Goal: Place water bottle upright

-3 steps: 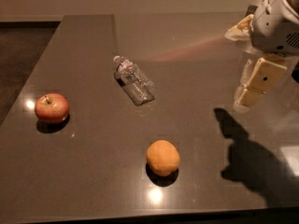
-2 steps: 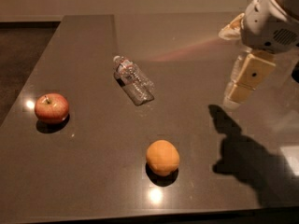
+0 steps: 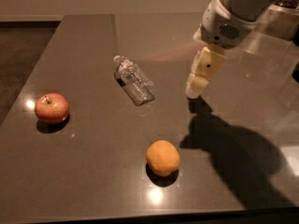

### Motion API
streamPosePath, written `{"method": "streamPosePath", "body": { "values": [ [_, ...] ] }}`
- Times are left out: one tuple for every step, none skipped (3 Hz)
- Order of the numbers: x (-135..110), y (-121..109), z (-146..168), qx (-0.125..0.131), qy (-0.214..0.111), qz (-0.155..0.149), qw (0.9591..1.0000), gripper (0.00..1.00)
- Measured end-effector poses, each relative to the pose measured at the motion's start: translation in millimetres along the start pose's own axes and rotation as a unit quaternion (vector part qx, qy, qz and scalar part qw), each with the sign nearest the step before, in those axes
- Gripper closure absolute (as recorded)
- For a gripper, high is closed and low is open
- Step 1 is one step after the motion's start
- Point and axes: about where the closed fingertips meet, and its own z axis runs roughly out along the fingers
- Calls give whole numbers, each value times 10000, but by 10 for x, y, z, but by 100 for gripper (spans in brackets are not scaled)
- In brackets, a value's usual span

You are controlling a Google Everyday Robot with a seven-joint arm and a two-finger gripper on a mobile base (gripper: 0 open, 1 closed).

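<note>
The water bottle [image 3: 133,80] is clear ribbed plastic with a white cap and lies on its side on the dark table, cap pointing to the far left. My gripper [image 3: 194,91] hangs from the white arm at the upper right, fingers pointing down. It is above the table to the right of the bottle, about a bottle's length away, and holds nothing.
A red apple [image 3: 52,108] sits near the table's left edge. An orange [image 3: 162,157] sits in front of the bottle, near the front edge. The arm's shadow falls on the table [image 3: 93,181] at the right. The floor lies beyond the left edge.
My arm and gripper have moved left across the table, closer to the bottle. The bottle, apple and orange have not moved.
</note>
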Motion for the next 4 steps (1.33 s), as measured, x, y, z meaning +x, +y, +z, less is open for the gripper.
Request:
{"method": "streamPosePath", "body": {
  "values": [
    [-203,-220,238,63,72,543,9985,0],
    [-388,-442,452,102,125,1202,9926,0],
    [-586,-599,650,35,235,1701,9851,0],
    [-841,-680,887,-87,403,1967,9796,0]
  ]
}}
